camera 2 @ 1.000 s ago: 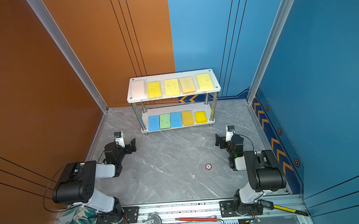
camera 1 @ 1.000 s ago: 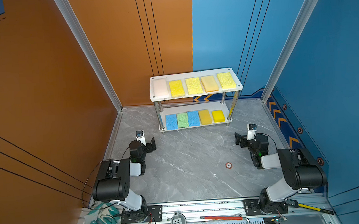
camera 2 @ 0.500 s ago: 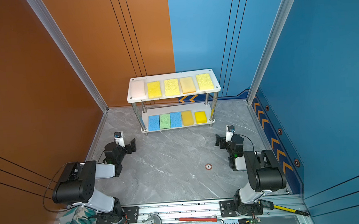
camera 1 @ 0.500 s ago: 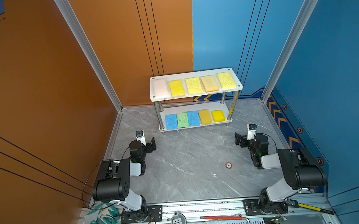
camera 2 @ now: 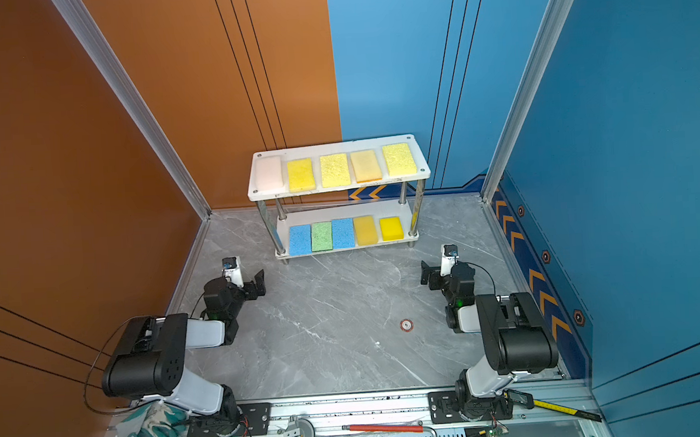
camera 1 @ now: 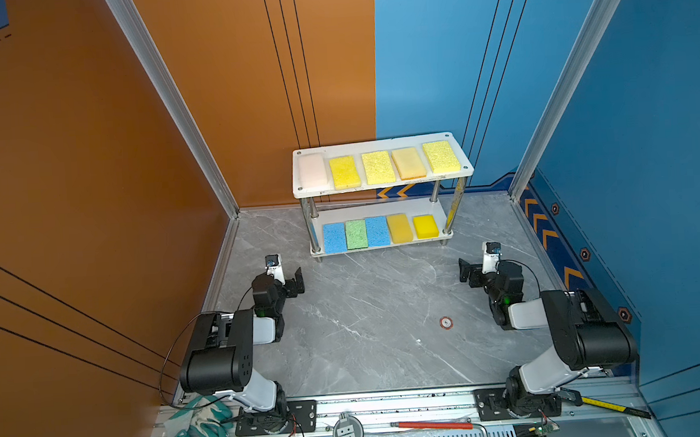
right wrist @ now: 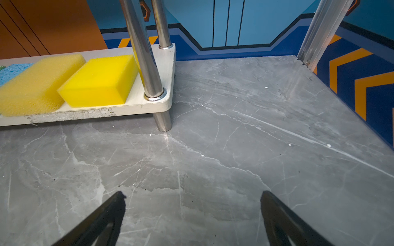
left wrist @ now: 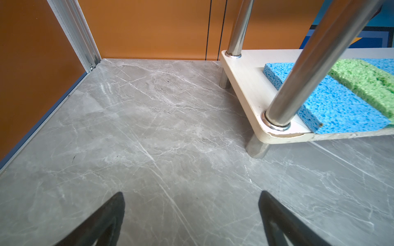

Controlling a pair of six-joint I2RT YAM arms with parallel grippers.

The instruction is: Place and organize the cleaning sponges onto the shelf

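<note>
- One grey marbled desk (camera 1: 368, 343) carries the scene, with an orange wall along its left edge and a blue wall along its right.
- The shelf (camera 1: 379, 186) stands at the middle of the desk's far edge. It has two white boards on shiny metal posts.
- The left arm (camera 1: 223, 352) is folded low along the desk's left edge and the right arm (camera 1: 576, 330) along its right edge. Each is based at a near corner.
- The left end effector (left wrist: 191, 197) hangs over bare desk near the shelf's left front post, apart from it. Its fingers are spread wide with nothing between them.
- The right end effector (right wrist: 193, 196) sits likewise near the right front post, just as wide and empty.
- All ten cleaning sponges (camera 2: 334, 169) lie flat on the shelf, five in a row on each board.
- On the upper board a pale pinkish sponge (camera 1: 313, 170) lies at the left end, then four yellow to yellow-orange ones.
- On the lower board, from the left, a green sponge (camera 1: 356, 234) lies between two blue ones and touches them. A yellow-orange sponge (camera 1: 399, 227) comes next, with a shorter bright yellow sponge (camera 1: 425, 226) just beside it.
- A green-and-white glove (camera 1: 198, 420) lies on the metal rail past the desk's near left corner.
- A red-handled tool (camera 1: 432, 425) lies on the same rail, towards the right.
- A small round marker (camera 1: 446, 322) sits on the desk near the right arm.
</note>
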